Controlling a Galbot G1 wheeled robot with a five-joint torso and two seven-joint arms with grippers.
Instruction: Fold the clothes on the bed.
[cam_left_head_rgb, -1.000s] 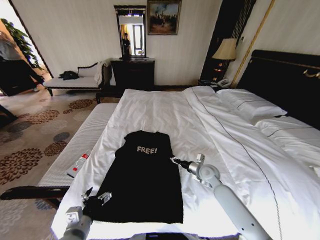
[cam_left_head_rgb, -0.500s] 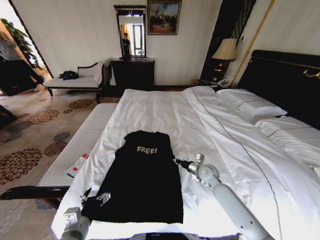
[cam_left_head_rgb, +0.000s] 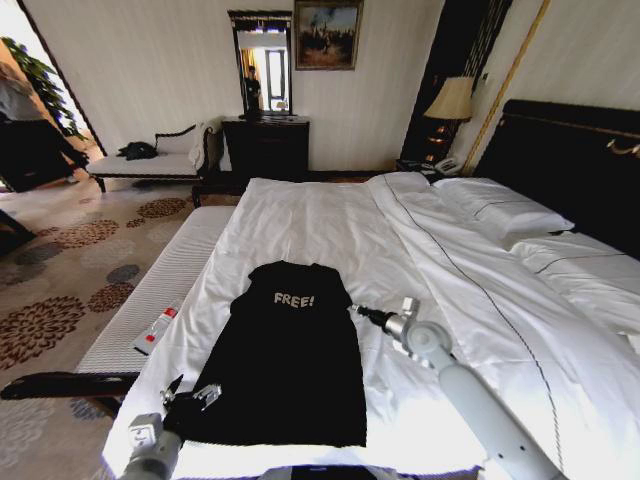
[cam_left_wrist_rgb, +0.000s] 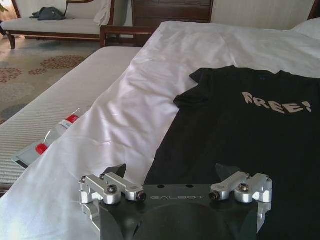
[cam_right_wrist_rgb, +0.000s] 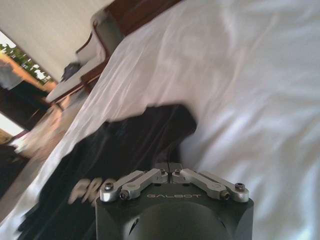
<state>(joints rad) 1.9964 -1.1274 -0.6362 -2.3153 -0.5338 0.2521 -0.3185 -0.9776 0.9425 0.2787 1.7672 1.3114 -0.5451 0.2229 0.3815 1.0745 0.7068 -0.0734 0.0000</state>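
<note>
The black T-shirt lay flat on the near part of the bed, collar toward the far end, its soft matte cloth folded to a long, nearly rectangular panel with pale "FREE!" lettering across the chest. In my left wrist view the shirt showed one short sleeve tucked at its edge, and the white sheet beside it was smooth with a faint sheen and shallow creases.

My left gripper sat at the near left corner of the shirt, its metal fingers spread apart, straddling the hem. My right gripper hovered at the shirt's right edge, its fingers drawn together with the edge of the sleeve between them; in the right wrist view their tips met in front of the dark cloth.

To the left of the bed ran a pale ribbed bench with a clear plastic bottle with a red cap and label on it. The carpet carried dark floral medallions. A tall dark headboard stood on the right behind plump white pillows, with a lamp at the far corner. Against the striped far wall stood a dark dresser with a mirror, a framed painting, and a pale chaise holding a dark bundle.
</note>
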